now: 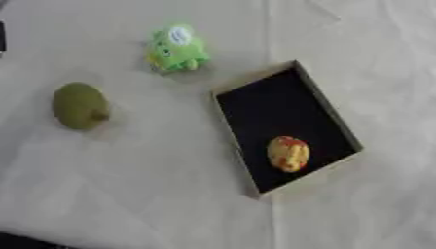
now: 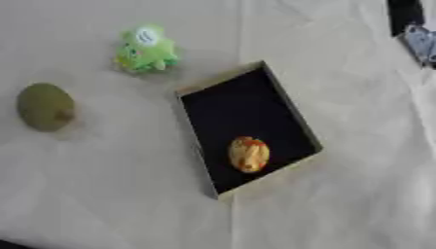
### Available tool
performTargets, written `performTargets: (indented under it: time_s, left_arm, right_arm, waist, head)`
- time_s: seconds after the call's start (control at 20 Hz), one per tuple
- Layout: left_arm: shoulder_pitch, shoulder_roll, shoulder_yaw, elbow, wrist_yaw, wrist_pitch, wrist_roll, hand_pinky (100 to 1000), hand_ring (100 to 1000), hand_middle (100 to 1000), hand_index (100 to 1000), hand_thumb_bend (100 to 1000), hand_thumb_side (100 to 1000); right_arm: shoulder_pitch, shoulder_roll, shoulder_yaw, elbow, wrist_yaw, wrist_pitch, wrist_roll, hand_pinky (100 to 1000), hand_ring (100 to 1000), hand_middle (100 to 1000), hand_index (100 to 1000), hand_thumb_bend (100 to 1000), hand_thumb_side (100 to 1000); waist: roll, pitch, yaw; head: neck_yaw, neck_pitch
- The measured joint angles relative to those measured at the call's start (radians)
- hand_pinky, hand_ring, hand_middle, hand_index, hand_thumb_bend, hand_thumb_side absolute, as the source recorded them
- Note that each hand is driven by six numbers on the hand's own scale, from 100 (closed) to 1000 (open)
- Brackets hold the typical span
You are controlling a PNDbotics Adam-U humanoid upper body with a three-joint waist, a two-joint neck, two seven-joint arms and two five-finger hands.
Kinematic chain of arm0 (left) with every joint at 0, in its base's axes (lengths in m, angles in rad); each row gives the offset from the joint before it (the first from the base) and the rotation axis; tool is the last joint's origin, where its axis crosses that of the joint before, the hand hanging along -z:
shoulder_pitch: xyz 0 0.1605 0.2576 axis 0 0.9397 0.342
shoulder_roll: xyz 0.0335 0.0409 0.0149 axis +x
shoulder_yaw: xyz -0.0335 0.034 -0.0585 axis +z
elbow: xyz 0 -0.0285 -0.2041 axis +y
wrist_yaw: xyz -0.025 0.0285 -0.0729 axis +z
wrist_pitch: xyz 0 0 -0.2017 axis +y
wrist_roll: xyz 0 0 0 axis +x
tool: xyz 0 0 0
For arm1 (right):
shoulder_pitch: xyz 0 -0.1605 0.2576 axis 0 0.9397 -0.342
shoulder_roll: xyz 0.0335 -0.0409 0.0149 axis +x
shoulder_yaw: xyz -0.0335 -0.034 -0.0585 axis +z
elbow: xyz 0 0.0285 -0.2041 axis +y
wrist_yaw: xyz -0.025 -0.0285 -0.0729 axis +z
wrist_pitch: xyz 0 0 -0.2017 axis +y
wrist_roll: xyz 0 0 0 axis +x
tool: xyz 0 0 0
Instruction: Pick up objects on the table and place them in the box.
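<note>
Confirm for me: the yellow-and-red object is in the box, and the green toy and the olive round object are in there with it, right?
Not quite. Only the yellow-and-red object lies in the box. The green toy and olive round object lie outside it on the table, as the left eye view shows.

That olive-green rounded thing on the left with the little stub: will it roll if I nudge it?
Probably. The olive-green object looks smooth and rounded, so a push may set it rolling on the white cloth. Its stub could make it curve or stop. It seems rigid, not floppy, so curl the fingers round it from above.
</note>
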Motion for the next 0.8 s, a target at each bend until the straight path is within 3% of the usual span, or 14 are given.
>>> performTargets:
  time_s: [0.25, 0.55, 0.8]
  left_arm:
    - [-0.104, 0.018, -0.071, 0.092, -0.123, -0.053, -0.076, 889, 832, 841, 937, 100, 242]
    - [-0.174, 0.013, -0.119, 0.190, -0.215, -0.125, -0.163, 913, 859, 851, 932, 100, 251]
    - [-0.200, 0.005, -0.144, 0.247, -0.246, -0.119, -0.175, 925, 866, 843, 917, 100, 305]
  right_arm:
    - [0.038, 0.000, -0.048, 0.000, -0.032, -0.004, -0.053, 878, 906, 675, 791, 100, 198]
    - [0.070, 0.004, -0.083, 0.000, -0.053, -0.003, -0.088, 878, 904, 671, 790, 100, 221]
    - [0.075, 0.012, -0.091, 0.000, -0.062, -0.002, -0.097, 879, 902, 669, 789, 100, 237]
  waist:
    - [0.000, -0.003, -0.015]
    - [-0.003, -0.005, -0.026]
    - [-0.007, -0.015, -0.025]
  head:
    - [-0.024, -0.007]
    - [-0.041, -0.006]
    - [-0.041, -0.002]
